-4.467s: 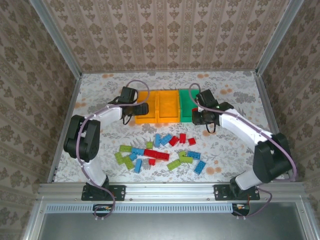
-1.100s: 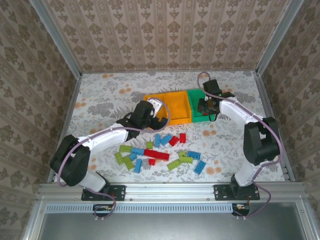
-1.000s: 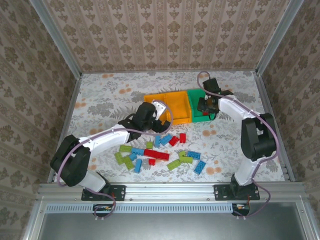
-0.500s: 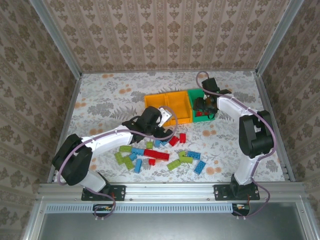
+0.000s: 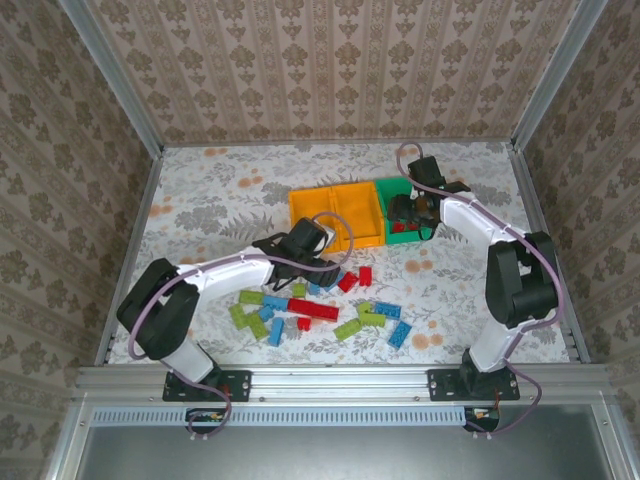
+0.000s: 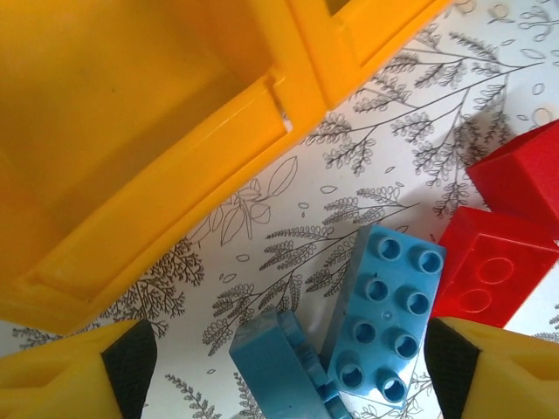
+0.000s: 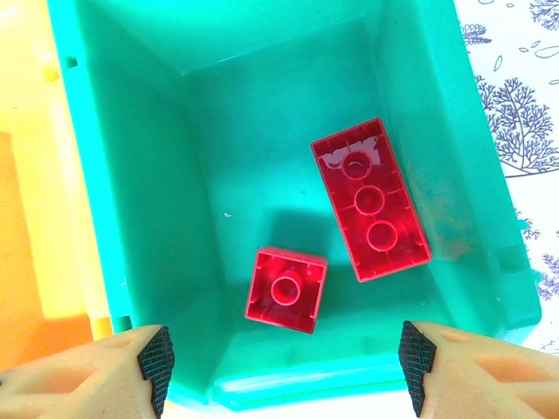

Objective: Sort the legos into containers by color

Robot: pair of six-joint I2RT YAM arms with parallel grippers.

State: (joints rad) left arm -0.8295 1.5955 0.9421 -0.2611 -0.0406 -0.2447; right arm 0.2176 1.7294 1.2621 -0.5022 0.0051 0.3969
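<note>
Now: right pincer (image 7: 286, 358) jaws apart, empty; ahead, green bin (image 7: 131, 175) holding two red bricks (image 7: 371, 199). Left pincer (image 6: 286, 356) apart, empty; two blue bricks (image 6: 384, 323) between its jaws, two more reds (image 6: 489, 266) right, two orange bins (image 6: 131, 175) ahead.

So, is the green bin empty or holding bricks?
Not empty: a long red brick and a small red brick lie on the floor of the green bin.

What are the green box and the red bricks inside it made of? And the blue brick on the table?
The green box looks like smooth, slightly glossy moulded plastic: soft sheen on its walls, rounded corners. The long red brick and the small red brick look like hard shiny plastic; a bright glint sits on the long one. The blue brick seems the same plastic, with crisp moulded studs.
</note>
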